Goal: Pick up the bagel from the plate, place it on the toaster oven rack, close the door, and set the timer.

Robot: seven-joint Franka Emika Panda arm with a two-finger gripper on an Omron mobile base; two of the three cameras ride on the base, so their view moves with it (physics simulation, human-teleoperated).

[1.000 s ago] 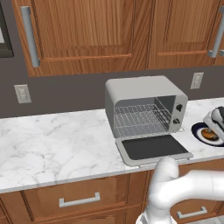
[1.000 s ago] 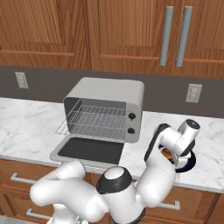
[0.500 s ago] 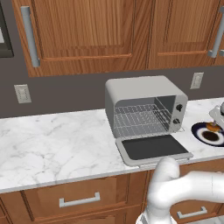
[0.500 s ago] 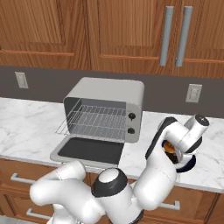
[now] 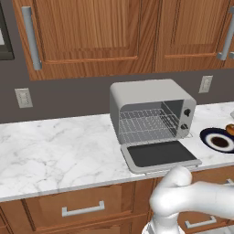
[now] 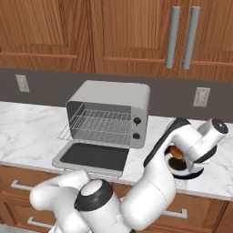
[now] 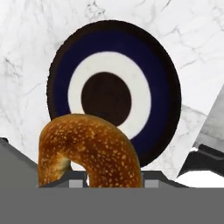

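In the hand view my gripper (image 7: 113, 181) is shut on the golden-brown bagel (image 7: 89, 148), lifted above the plate (image 7: 162, 87), whose dark centre lies bare. From the right base view the bagel (image 6: 176, 152) hangs at the hand just over the plate (image 6: 189, 172). The left base view has the plate (image 5: 211, 135) at the far right with the bagel (image 5: 230, 129) at the frame edge. The toaster oven rack (image 5: 146, 125) (image 6: 98, 127) is bare and partly slid out. The door (image 5: 160, 154) (image 6: 93, 157) lies folded down flat.
The grey toaster oven (image 5: 151, 93) stands on the marble counter (image 5: 55, 155), with two knobs (image 6: 135, 128) on its right face. Wooden cabinets hang above, drawers sit below. Wall outlets (image 6: 201, 96) are on the backsplash. My own arm (image 6: 159, 182) rises between oven and plate.
The hand has risen and swung to the right with the bagel, lifting it off the plate; in the left base view it has slid out past the right edge.
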